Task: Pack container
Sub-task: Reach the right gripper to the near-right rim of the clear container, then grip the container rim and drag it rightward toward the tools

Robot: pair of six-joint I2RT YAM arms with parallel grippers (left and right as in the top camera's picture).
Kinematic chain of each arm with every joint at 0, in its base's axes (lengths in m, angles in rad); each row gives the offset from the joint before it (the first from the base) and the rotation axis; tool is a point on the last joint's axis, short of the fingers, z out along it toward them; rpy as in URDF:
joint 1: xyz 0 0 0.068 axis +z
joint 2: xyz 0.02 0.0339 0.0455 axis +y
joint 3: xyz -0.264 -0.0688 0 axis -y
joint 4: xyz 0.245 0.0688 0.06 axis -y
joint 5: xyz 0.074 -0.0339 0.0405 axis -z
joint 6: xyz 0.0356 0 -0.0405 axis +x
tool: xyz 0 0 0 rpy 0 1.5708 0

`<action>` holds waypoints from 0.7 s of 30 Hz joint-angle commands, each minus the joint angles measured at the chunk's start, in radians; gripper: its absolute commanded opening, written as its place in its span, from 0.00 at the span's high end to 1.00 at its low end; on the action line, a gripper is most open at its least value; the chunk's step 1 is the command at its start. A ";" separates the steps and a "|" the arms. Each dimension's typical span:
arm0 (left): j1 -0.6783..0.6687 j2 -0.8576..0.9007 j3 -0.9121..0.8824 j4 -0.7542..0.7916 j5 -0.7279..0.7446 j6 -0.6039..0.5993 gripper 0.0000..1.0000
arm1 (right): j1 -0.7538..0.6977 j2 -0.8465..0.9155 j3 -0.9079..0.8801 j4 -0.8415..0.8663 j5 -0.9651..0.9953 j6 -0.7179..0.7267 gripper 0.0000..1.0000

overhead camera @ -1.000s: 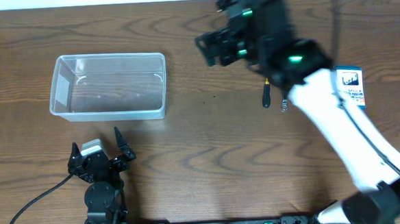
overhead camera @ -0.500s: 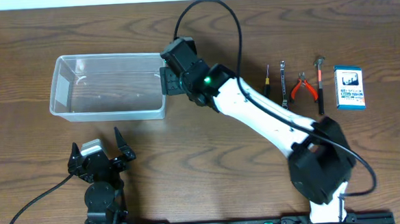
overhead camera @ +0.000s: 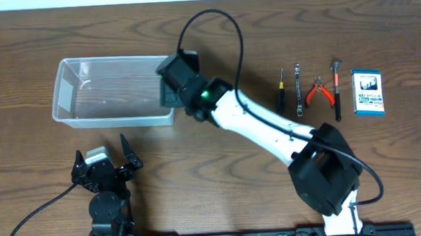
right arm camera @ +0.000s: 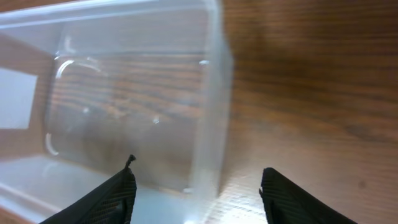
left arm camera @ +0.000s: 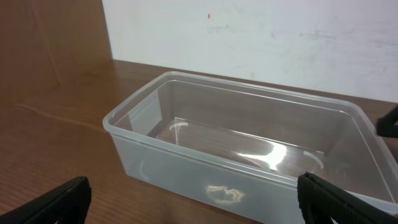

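right gripper spread, fingers astride container's right end wall, likely to grip and shift it | container empty, far left of table | left gripper spread, parked just before it | tools far right, unpacked

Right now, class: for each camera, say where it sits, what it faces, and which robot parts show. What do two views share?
Overhead: above the table, looking straight down on the container, left hand and right hand.
Left wrist: low over the table, facing the container's long wall; own fingers at the bottom corners.
Right wrist: above the container's end wall, looking down; own fingers show either side of it.
Shared: both wrist views frame the container between open fingers.
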 commanded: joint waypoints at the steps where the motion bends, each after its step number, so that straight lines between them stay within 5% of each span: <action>1: -0.003 -0.004 -0.022 -0.029 -0.020 0.002 0.02 | 0.029 0.037 0.019 0.014 0.068 0.051 0.33; 9: -0.003 -0.004 -0.022 -0.029 -0.019 0.002 0.02 | 0.025 0.106 0.019 0.017 0.074 0.072 0.39; 21: -0.003 -0.004 -0.022 -0.029 -0.020 0.002 0.02 | 0.014 0.113 0.025 -0.038 0.164 -0.044 0.83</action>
